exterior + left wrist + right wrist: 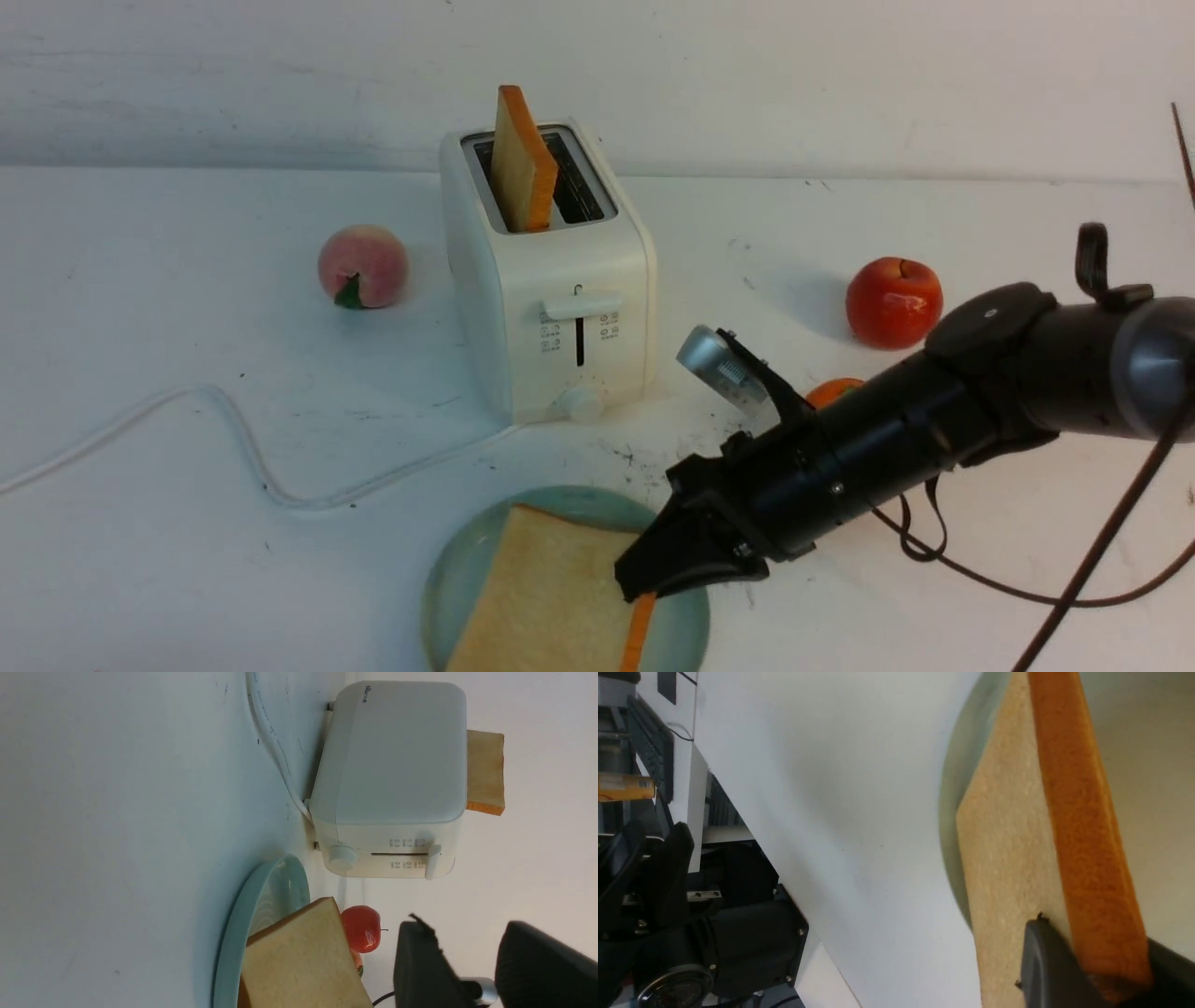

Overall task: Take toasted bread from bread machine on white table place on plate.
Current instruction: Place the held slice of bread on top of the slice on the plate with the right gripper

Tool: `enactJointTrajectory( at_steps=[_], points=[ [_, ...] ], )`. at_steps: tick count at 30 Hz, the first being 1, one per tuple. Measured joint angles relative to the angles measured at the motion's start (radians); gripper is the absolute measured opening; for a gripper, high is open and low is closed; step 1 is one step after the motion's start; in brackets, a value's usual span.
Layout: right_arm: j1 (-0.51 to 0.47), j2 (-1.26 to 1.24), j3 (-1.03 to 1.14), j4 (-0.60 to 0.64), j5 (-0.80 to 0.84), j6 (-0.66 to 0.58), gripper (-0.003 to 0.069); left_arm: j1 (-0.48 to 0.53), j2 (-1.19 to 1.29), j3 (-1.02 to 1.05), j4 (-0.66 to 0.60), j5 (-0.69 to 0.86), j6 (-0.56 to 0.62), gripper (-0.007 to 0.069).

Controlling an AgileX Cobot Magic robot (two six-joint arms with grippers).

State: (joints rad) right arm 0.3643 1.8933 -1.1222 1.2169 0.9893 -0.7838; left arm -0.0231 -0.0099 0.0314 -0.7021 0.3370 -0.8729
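Note:
The white bread machine [560, 280] stands on the white table [140, 327], with one toasted bread slice [523, 163] upright in a slot. My right gripper [644, 583] is shut on the crust edge of the second slice [541, 597], which is tilted over the teal plate [467, 560]. In the right wrist view the jaws grip that slice [1008, 835] over the plate [957, 765]. My left gripper [472, 952] is open and empty, off to the side of the bread machine [392, 765], the plate [261, 905] and the held slice [299, 961]. It is out of the front view.
A peach [362, 266] lies left of the bread machine. A red apple [893, 301] and an orange [834, 390] lie to its right, behind my right arm. The white cord [233, 429] snakes across the table to the left.

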Motion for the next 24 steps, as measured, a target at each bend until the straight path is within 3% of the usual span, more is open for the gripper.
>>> enactJointTrajectory(
  at_steps=[3,7,8,16,20,24],
  points=[
    [0.0,0.002,0.0,-0.011,-0.012,0.0,0.0137,0.0,0.0,0.0,0.0,0.003,0.0,0.0237],
    [0.0,0.002,0.0,-0.04,-0.044,0.0,0.023,0.0,0.0,0.0,0.0,0.005,0.0,0.0237],
    [0.0,0.002,0.0,-0.061,-0.063,0.0,0.03,0.0,0.0,0.0,0.0,0.005,0.0,0.0237],
    [-0.017,0.002,-0.023,-0.193,-0.077,0.0,0.0593,0.0,0.0,0.0,0.0,0.005,0.0,0.0237],
    [-0.061,0.002,-0.1,-0.24,0.003,0.044,0.0647,0.0,0.0,0.0,0.0,0.005,0.0,0.0237],
    [-0.125,0.002,-0.242,-0.326,0.163,0.186,0.0595,0.0,0.0,0.0,0.0,0.005,0.0,0.0237]
  ],
)
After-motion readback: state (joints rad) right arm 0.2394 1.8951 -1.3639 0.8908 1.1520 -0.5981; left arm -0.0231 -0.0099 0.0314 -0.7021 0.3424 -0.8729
